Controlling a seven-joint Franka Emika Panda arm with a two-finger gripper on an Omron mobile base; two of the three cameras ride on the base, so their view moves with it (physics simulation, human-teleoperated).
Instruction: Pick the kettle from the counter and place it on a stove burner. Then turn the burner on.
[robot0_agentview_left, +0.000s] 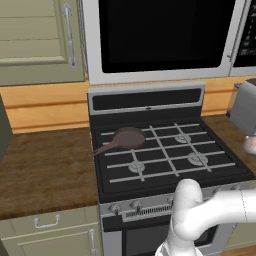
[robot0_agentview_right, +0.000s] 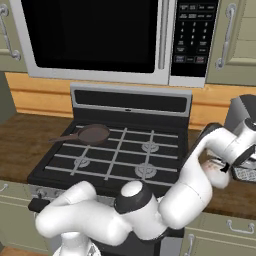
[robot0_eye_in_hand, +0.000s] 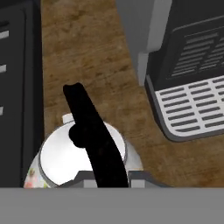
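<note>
The kettle (robot0_eye_in_hand: 65, 159) is a small round white pot with pink flower marks, and it stands on the dark wood counter (robot0_eye_in_hand: 87, 52) just right of the stove. Its thin dark handle (robot0_eye_in_hand: 94, 135) arches over the lid and runs down between the fingers of my gripper (robot0_eye_in_hand: 110, 178), which is shut on it from above. From the left base view a sliver of the kettle (robot0_agentview_left: 250, 145) shows at the right edge. In the right base view the hand (robot0_agentview_right: 225, 167) reaches down over the kettle (robot0_agentview_right: 214, 172). The near right stove burner (robot0_agentview_left: 197, 159) lies bare under its grate.
A brown frying pan (robot0_agentview_left: 127, 137) sits on the back left burner, handle pointing left. A grey appliance (robot0_eye_in_hand: 188, 65) stands on the counter close beside the kettle. The stove knobs (robot0_agentview_left: 136, 204) line the front panel. A microwave (robot0_agentview_right: 100, 35) hangs above.
</note>
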